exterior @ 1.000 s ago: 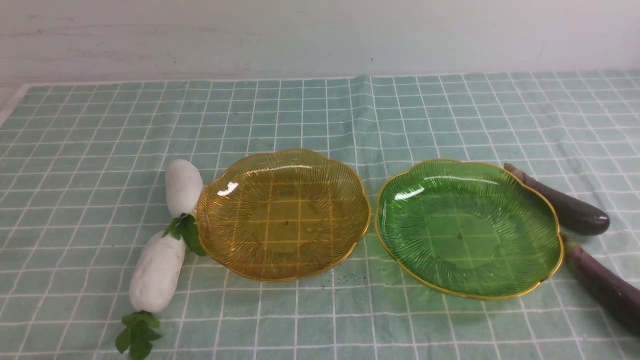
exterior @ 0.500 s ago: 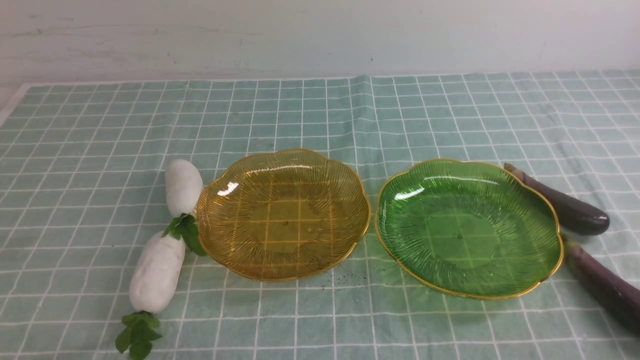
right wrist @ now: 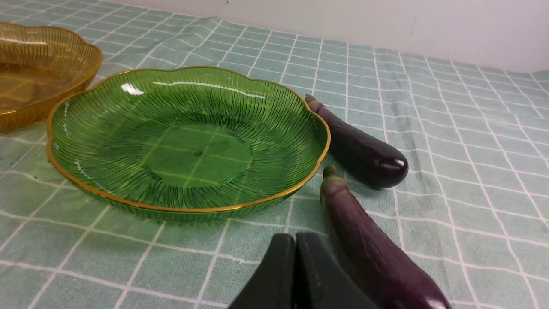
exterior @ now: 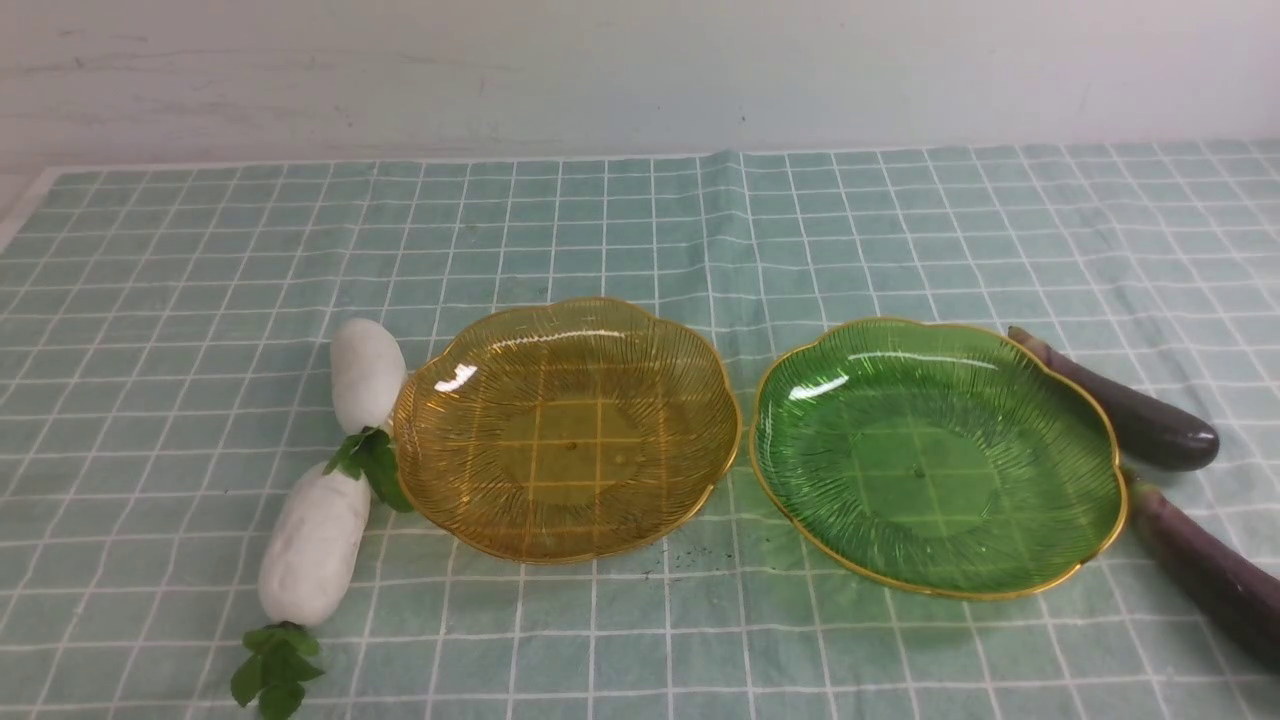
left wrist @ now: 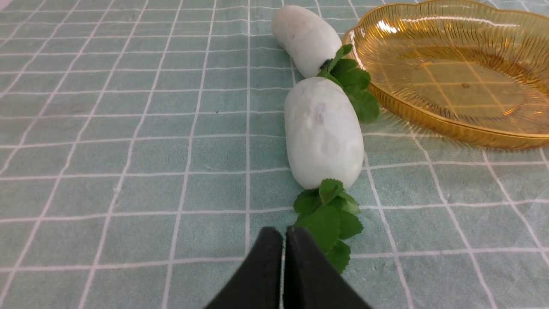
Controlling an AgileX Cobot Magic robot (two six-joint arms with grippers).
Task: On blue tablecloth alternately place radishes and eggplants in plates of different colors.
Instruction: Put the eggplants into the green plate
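Note:
On the blue tablecloth [exterior: 640, 230] an amber plate [exterior: 566, 428] and a green plate [exterior: 936, 455] lie side by side, both empty. Two white radishes lie end to end left of the amber plate: the far radish [exterior: 367, 372] and the near radish [exterior: 315, 545]. Right of the green plate lie the far eggplant [exterior: 1125, 402] and the near eggplant [exterior: 1210, 570]. My left gripper [left wrist: 283, 234] is shut and empty, just short of the near radish [left wrist: 322, 131] and its leaves. My right gripper [right wrist: 295, 240] is shut and empty, beside the near eggplant [right wrist: 373, 244]. Neither arm shows in the front view.
A pale wall [exterior: 640, 70] runs behind the cloth's far edge. A crease [exterior: 735, 200] runs down the cloth's middle. The table's left edge [exterior: 20, 215] shows at the far left corner.

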